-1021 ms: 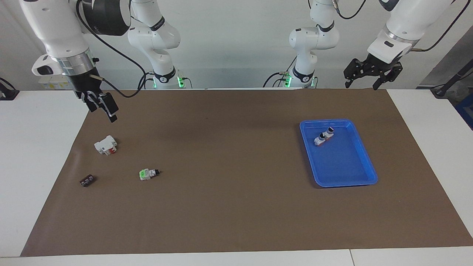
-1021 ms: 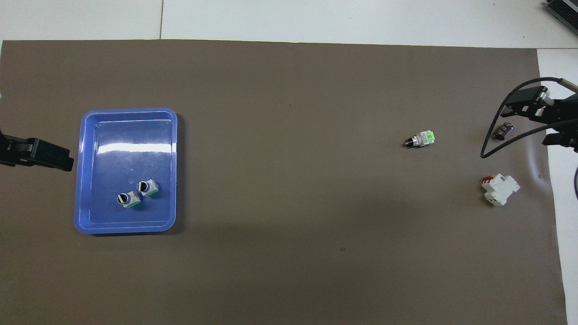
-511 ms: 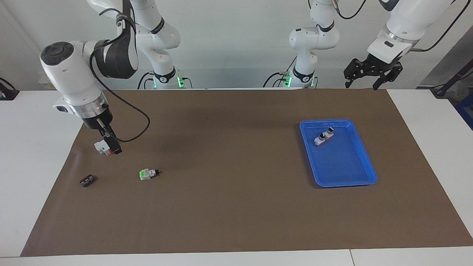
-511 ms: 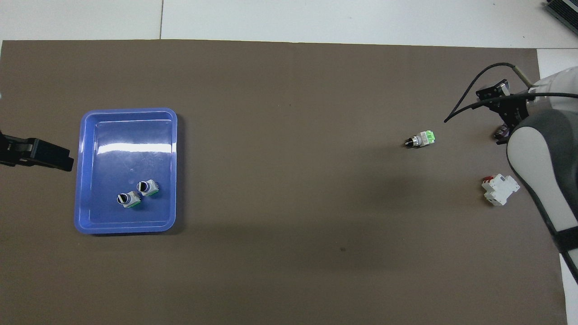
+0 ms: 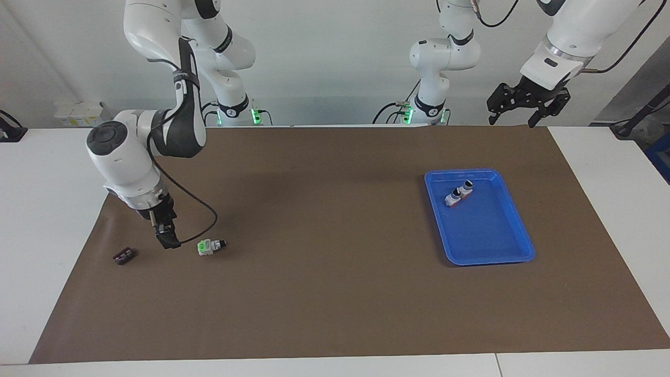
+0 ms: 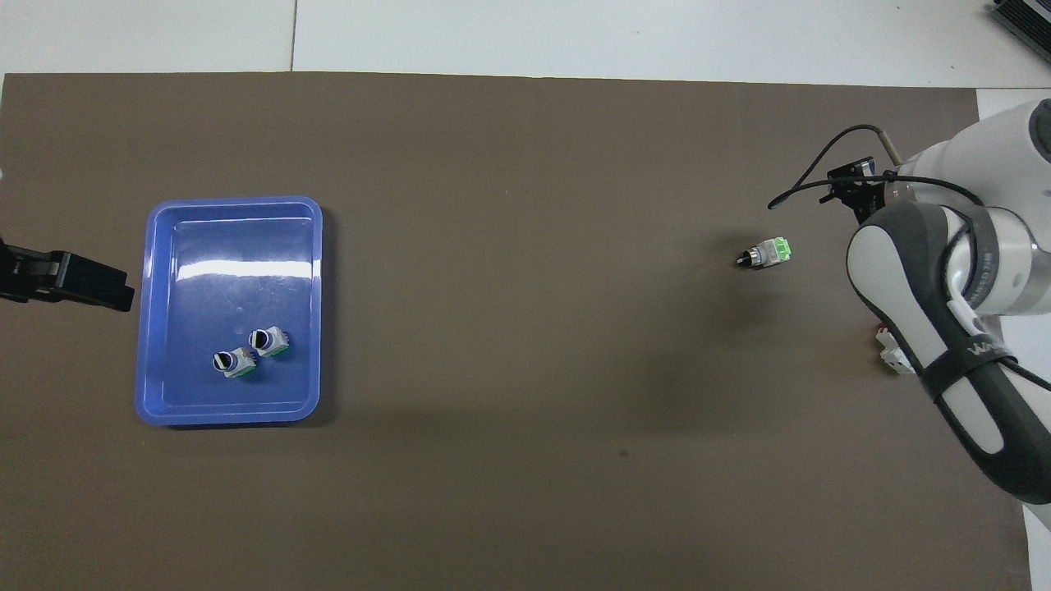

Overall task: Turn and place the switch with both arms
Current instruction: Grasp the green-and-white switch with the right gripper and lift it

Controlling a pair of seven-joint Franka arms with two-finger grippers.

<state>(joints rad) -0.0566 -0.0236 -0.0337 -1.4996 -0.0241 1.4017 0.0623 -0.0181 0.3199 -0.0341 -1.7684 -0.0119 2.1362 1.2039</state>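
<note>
Switch (image 5: 211, 246), a thumb-sized grey-white piece with a black round knob at one end and a bright green block at the other, lies on the brown mat (image 5: 335, 303) covering the surface, toward the right arm's end, at eight o'clock in the facing view, knob pointing at the blue plastic tray (image 5: 523, 238). The white right arm (image 5: 131, 162) bends low, its jaws just beside the green end at the switch's nine o'clock; they are seen edge-on, spread with nothing between them, and clear of the mat. From overhead that arm hides most of the white block with a red part (image 6: 888, 349) and all of the small dark piece (image 5: 124, 255). The white left arm (image 5: 570, 36) waits raised at two o'clock, jaws spread and empty, cut off at the overhead view's edge. Two grey knobbed pieces (image 5: 459, 195) lie touching in the tray.
</note>
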